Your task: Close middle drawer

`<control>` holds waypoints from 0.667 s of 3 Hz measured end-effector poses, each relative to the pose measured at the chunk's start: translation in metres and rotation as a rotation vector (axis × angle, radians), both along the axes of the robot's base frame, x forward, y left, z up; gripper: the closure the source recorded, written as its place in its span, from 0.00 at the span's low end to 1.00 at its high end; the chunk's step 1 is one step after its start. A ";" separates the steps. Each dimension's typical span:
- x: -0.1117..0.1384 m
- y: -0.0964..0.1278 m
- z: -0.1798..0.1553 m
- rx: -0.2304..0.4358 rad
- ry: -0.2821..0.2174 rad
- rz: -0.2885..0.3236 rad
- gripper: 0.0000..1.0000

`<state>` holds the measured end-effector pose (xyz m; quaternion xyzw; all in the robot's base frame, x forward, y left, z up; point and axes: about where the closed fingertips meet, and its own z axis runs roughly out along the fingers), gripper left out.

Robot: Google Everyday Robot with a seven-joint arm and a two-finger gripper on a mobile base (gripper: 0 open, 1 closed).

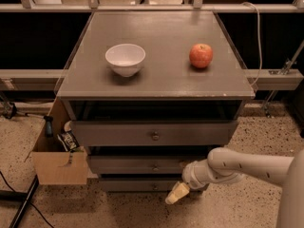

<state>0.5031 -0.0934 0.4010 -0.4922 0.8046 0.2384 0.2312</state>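
Below and right of the middle drawer (133,164), which stands slightly out, the end effector (176,194) hangs low, fully open.

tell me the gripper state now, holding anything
gripper: low in front of the cabinet, just below the middle drawer; fully open.

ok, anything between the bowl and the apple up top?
No; the camera view shows only bare cabinet top between bowl and apple. The gripper sits low, just below the middle drawer.
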 end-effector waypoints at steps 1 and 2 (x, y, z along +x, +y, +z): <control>0.007 -0.002 0.002 -0.007 -0.038 -0.011 0.00; 0.007 -0.002 0.002 -0.007 -0.038 -0.011 0.00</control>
